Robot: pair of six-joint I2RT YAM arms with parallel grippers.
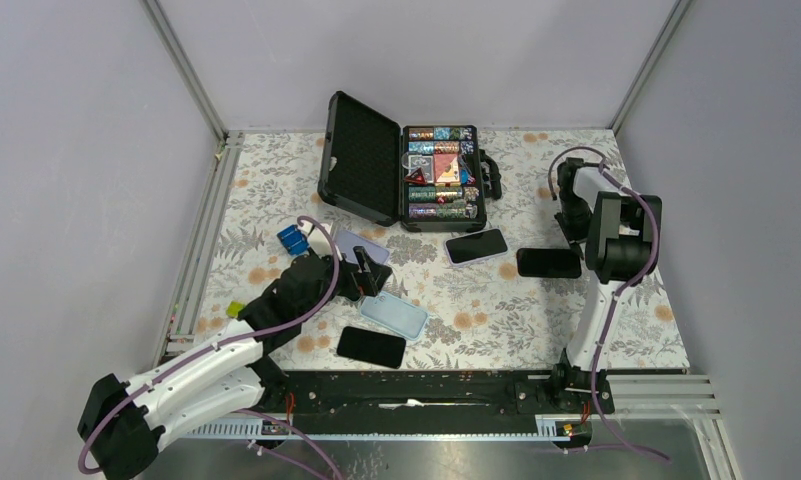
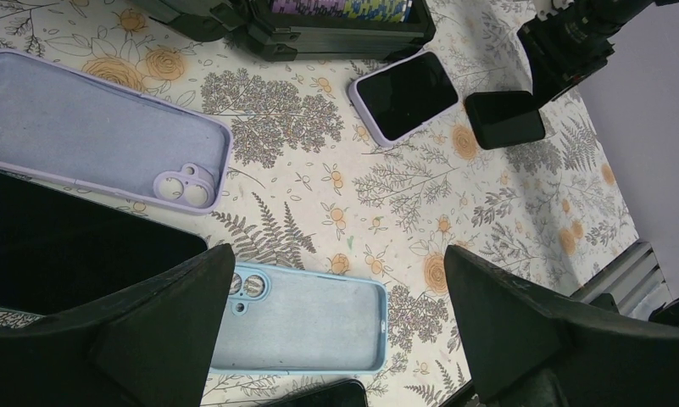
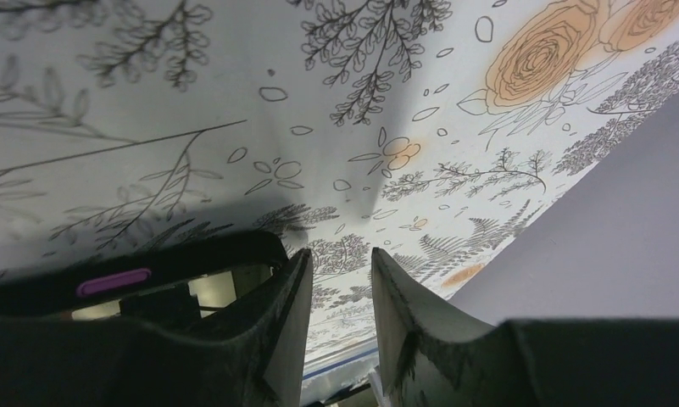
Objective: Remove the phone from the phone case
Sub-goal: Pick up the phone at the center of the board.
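- The step in hand looked like the first hold on a cased phone; the right tool (image 3: 342,254) sat low over the tabletop (image 1: 496,320) at the right, hard beside the dark phone (image 1: 549,262)
- Its fingers (image 3: 285,322) stood a narrow gap apart with only the flowered cloth showing between them, so it had hold of nothing; one finger lay against the dark phone's rim, near a purple button (image 3: 113,281)
- That rim read as a case around the screen, though this was a judgement; whether the finger touched it or merely neared it could not be told
- The left tool (image 2: 337,254) hung fully spread and empty at the near left, over the blue case (image 2: 310,318) and just near of the lilac case (image 2: 98,127); both lay empty
- A second phone (image 1: 476,246), in a pale case, lay between the two arms, face up, near the open box (image 1: 401,170)
- The next move probably called for one tool to pin the case while the other pried a corner away; the right tool needed to get a finger onto the edge first
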